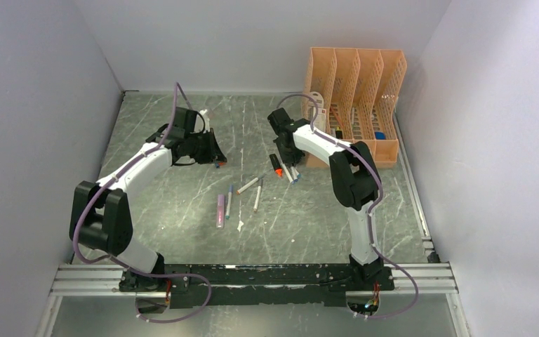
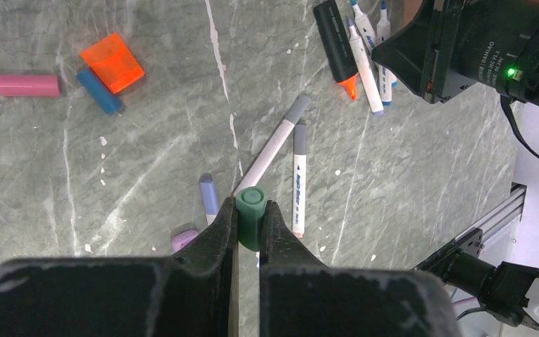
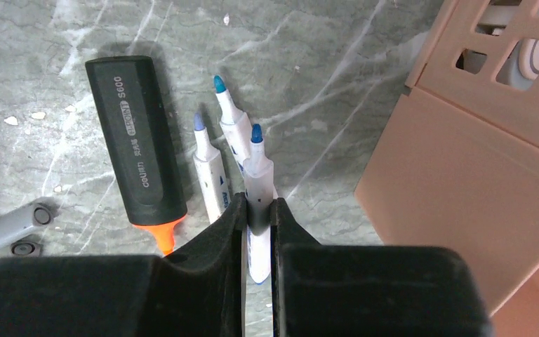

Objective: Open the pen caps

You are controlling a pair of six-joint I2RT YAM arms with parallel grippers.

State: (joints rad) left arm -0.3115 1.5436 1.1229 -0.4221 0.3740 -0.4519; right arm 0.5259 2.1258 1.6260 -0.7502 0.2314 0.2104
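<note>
Two uncapped white pens (image 3: 209, 175) lie just beside the blue-tipped pen (image 3: 258, 168) that my right gripper (image 3: 258, 210) pinches, between a black highlighter (image 3: 135, 140) marked "S600" and the peach file rack (image 3: 456, 175). My left gripper (image 2: 250, 228) clamps a teal cap (image 2: 251, 203) above the table (image 2: 147, 161), where an orange cap (image 2: 111, 62), a blue cap (image 2: 100, 91) and a pink cap (image 2: 27, 85) lie loose.

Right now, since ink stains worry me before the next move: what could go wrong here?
The green cap sits at the tips of the left jaws; it may slip and roll away. The uncapped blue-tipped pen in the right jaws points its bare tip out, beside two other uncapped pens; dragging it could smear ink on the marble table.
</note>
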